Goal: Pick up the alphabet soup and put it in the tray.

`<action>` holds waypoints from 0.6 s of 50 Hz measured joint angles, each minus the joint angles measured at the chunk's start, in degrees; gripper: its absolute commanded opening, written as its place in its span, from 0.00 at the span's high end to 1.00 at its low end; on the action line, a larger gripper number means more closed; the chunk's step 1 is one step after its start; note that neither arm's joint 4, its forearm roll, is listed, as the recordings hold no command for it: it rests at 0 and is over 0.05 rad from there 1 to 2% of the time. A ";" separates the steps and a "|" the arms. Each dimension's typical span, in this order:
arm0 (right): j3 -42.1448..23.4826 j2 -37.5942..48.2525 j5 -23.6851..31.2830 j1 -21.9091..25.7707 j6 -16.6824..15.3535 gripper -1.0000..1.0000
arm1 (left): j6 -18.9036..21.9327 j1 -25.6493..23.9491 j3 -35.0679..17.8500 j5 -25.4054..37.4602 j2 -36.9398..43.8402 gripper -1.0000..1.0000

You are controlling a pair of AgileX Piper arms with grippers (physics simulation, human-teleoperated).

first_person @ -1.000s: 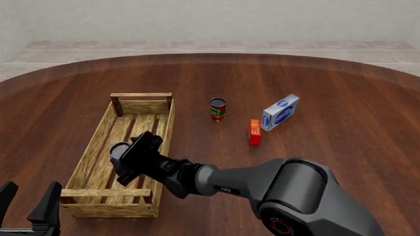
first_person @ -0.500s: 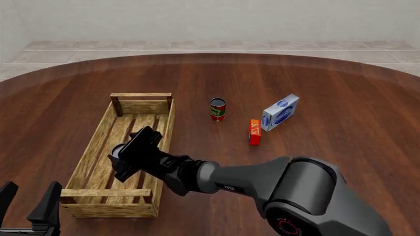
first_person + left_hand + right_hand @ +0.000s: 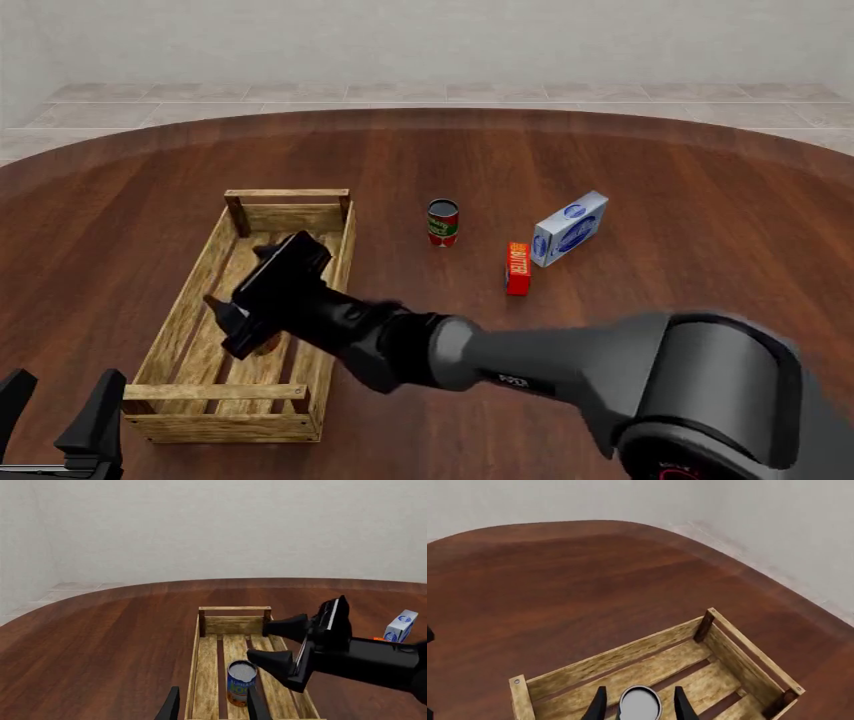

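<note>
The alphabet soup [image 3: 241, 682], a blue-labelled can with a grey top, stands upright on the slats inside the tray [image 3: 233, 625], near its front end. My right gripper [image 3: 259, 640] hovers open just above the can, fingers apart and off it. In the right wrist view the can's top [image 3: 640, 703] shows between the spread fingers, with tray wall [image 3: 607, 662] behind. In the front view the right gripper [image 3: 220, 328] covers the can over the tray [image 3: 287, 215]. The left gripper [image 3: 60, 415] is open and empty at the table's near left, by the tray's front end.
A red-and-green can [image 3: 443, 222] stands right of the tray. Further right are a red butter box [image 3: 518, 268] and a blue-and-white carton [image 3: 571, 229]. The right arm reaches across the near table over the tray's right wall.
The right gripper opened and let go of the alphabet soup, then lifted and drew back a little. The can now stands in the tray. The left arm has not moved.
</note>
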 measured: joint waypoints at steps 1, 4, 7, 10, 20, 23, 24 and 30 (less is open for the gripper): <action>0.58 -0.82 -0.07 0.03 0.04 0.00 | 0.00 0.00 0.00 0.00 0.00 0.00; 2.40 -3.46 -0.32 -0.03 0.19 0.00 | 0.00 0.00 0.00 0.00 0.00 0.00; 4.08 -6.03 -0.51 -0.12 0.22 0.00 | 0.00 0.00 0.00 0.00 0.00 0.00; 5.49 -8.57 -0.42 -0.23 0.23 0.00 | 0.00 0.00 0.00 0.00 0.00 0.00; 11.05 -18.38 -0.17 -0.72 0.09 0.00 | 0.00 0.00 0.00 0.00 0.00 0.00; 13.19 -21.87 -0.37 -1.25 0.07 0.00 | 0.00 0.00 0.00 0.00 0.00 0.00; 13.88 -23.05 -0.40 -1.46 0.07 0.00 | 0.00 0.00 0.00 0.00 0.00 0.00; 17.82 -30.21 -0.21 -2.87 0.11 0.00 | 0.00 0.00 0.00 0.00 0.00 0.00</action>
